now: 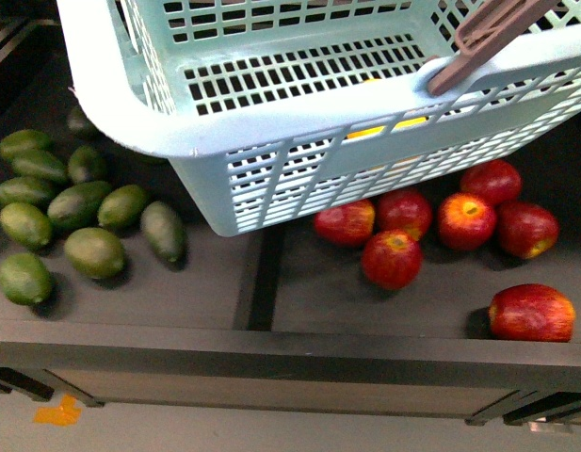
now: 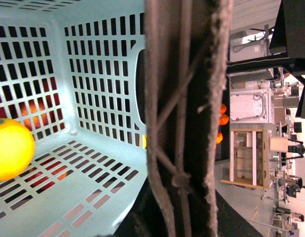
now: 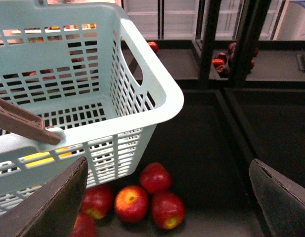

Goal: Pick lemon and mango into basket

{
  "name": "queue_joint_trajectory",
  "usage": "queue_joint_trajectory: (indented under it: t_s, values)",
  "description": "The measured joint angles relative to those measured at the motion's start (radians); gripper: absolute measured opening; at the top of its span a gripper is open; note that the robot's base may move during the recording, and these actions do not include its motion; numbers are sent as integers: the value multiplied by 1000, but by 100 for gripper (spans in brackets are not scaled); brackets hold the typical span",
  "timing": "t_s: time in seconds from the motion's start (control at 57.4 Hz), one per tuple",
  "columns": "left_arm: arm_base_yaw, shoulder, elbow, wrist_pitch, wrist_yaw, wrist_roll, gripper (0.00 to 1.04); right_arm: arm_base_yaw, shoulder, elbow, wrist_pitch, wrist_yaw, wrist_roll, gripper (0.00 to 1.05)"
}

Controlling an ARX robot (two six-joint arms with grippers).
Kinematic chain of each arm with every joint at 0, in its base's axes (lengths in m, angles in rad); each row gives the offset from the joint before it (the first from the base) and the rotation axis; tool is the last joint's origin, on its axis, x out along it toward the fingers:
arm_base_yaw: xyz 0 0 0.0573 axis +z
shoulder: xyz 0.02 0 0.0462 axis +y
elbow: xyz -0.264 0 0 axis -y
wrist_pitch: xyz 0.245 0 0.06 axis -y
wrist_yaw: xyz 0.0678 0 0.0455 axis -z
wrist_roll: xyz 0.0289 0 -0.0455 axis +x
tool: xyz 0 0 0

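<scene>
Dark shelf (image 1: 177, 282): green fruits (image 1: 92, 250) lower left, red apples (image 1: 392, 256) lower right. Basket (image 1: 177, 113) upper centre; lemon (image 2: 9, 148) inside on its floor. R gripper (image 3: 168, 163) released, empty. L gripper: can't tell. Rec: keep basket level, grip mango across narrow width.

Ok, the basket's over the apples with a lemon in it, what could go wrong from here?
The basket looks tilted, so the lemon loose on its slotted floor may roll. Its low corner hangs close to the red apples; a swing could knock them. The open right gripper is beside the basket's wall and could clip it when reaching.
</scene>
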Motion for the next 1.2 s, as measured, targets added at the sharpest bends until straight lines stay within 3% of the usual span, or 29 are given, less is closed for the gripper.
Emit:
queue_joint_trajectory:
  t_s: [1.201]
  values:
    - [1,0,0,0,18,-3,6,2,-3,0,0,-2,0,96]
